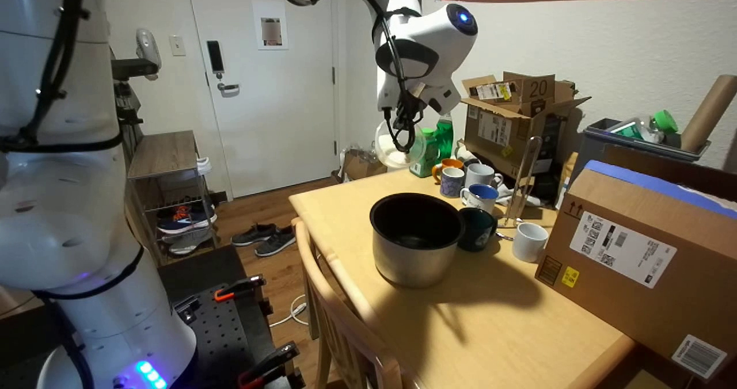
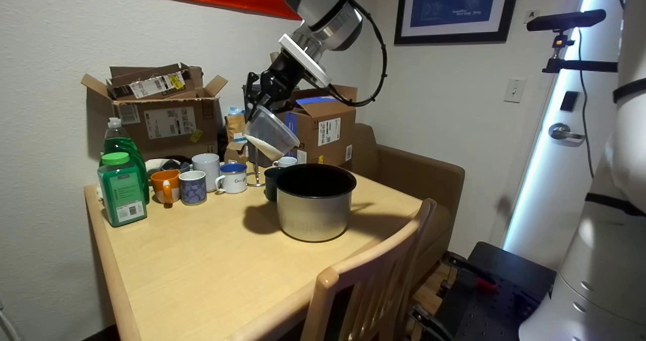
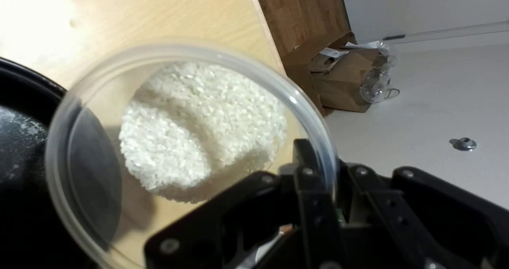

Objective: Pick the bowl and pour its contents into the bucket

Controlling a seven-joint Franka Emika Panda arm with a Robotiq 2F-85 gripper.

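Clearly a pour in the making, poised off to one side

The largest thing I work over is the pale wooden surface (image 2: 202, 260), its load mostly gathered along one side, presumably to give me room. The big cardboard box (image 1: 645, 297) sits by one end, likely there so I can swing past it.

The bucket (image 2: 314, 212) stands upright on the surface, apart from most of that load, I'd guess so its broad mouth can be reached from above.

The clear plastic bowl (image 2: 272, 129) is up in the air near the bucket, apparently higher than its rim, and tilted with its mouth partly toward it. That height should let the lip pass over without knocking. In the wrist view the rims overlap, but I can't tell whether the bowl truly overhangs, so I'd bring it across before tipping more.

The dark green mug (image 1: 479, 231) is just beside the bucket and could catch a spill.

My jaws are narrow, clamped on the bowl's rim, one side within the wall and one outside; I judge this edge grip leaves the far lip free for pouring.

Smallest, the white grains (image 3: 238, 114), rice by the look, lie heaped in the bowl with a groove across; none show falling, so the pour seems yet to come.
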